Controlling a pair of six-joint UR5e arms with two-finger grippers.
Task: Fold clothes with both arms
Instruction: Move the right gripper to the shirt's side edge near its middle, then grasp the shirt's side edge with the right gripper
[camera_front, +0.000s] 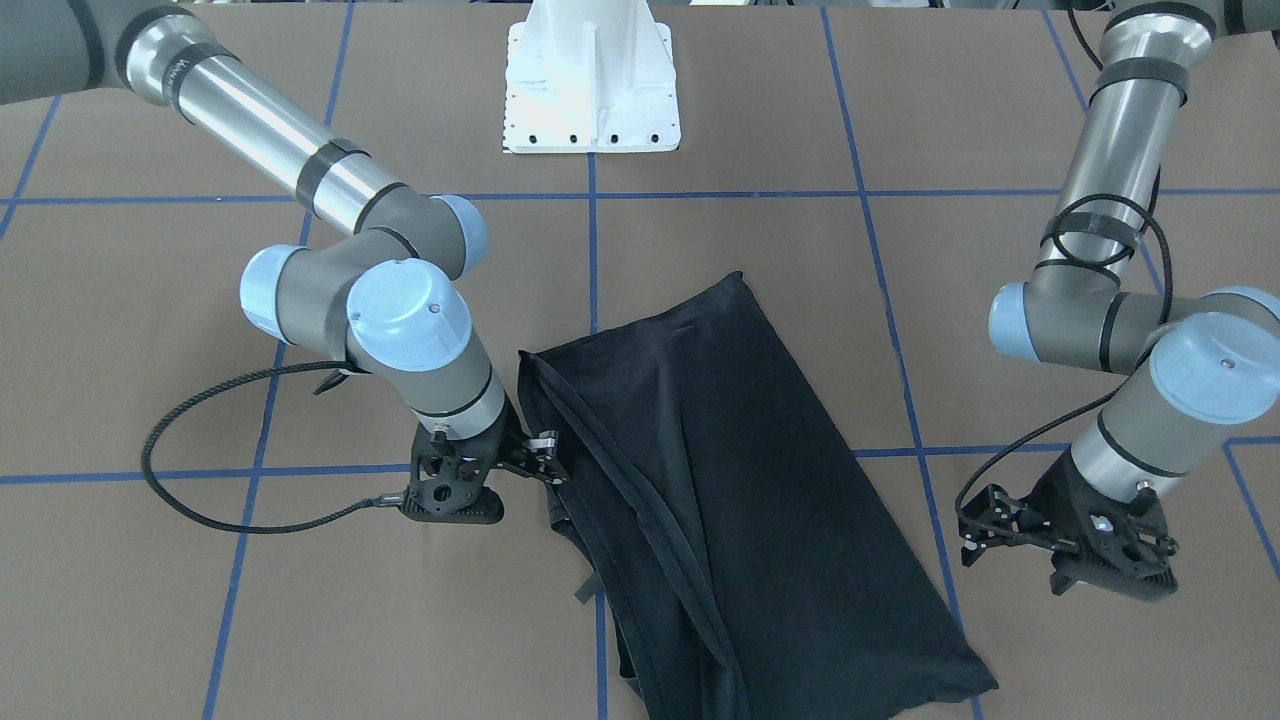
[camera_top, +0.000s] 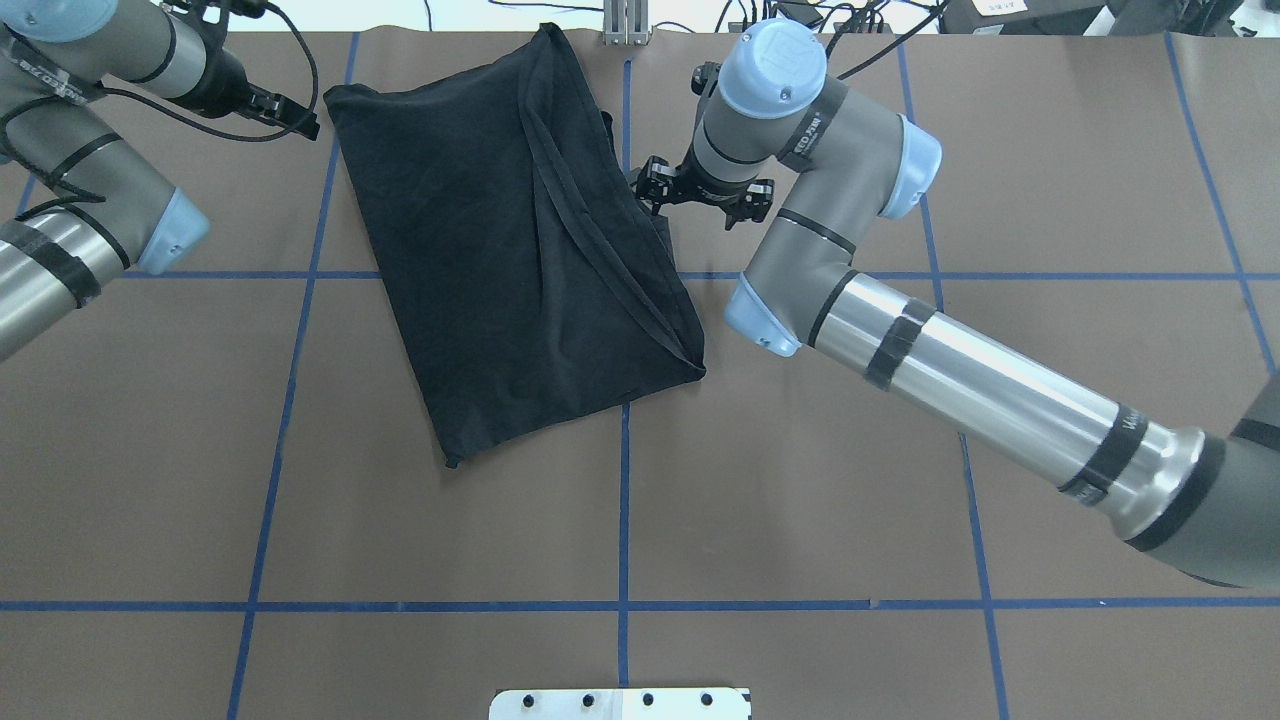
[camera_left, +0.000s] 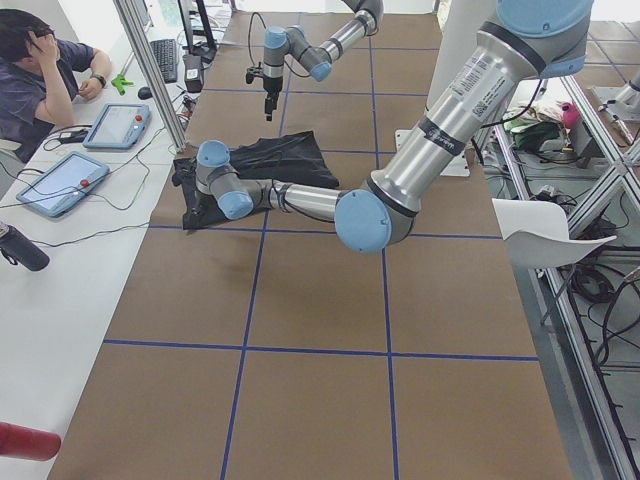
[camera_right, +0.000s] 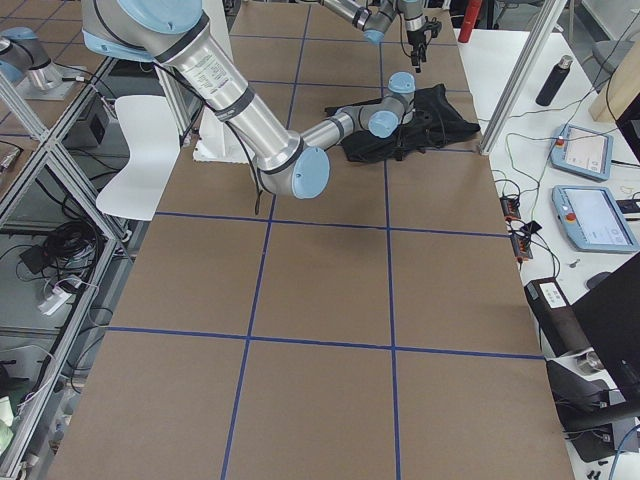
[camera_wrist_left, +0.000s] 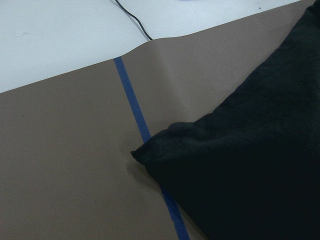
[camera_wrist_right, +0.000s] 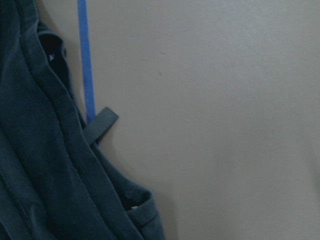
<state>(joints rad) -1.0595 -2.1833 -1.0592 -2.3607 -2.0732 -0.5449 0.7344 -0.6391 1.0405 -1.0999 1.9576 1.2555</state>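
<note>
The black T-shirt (camera_front: 740, 450) (camera_top: 500, 230) lies folded lengthwise on the brown table, plain side up, with hems and seams along one long edge (camera_wrist_right: 40, 175). No logo shows. My right gripper (camera_front: 548, 458) (camera_top: 645, 188) sits low at that seamed edge, open, with no cloth raised in it. My left gripper (camera_front: 968, 535) (camera_top: 305, 120) hovers open just off the shirt's far corner (camera_wrist_left: 150, 150), apart from the cloth. Neither wrist view shows its own fingers.
The white pedestal base (camera_front: 590, 80) (camera_top: 620, 703) stands at the robot's side of the table. Blue tape lines (camera_top: 625, 450) grid the brown cover. A black cable loop (camera_front: 200, 480) hangs by the right wrist. A person (camera_left: 40, 80) sits at a side desk with tablets.
</note>
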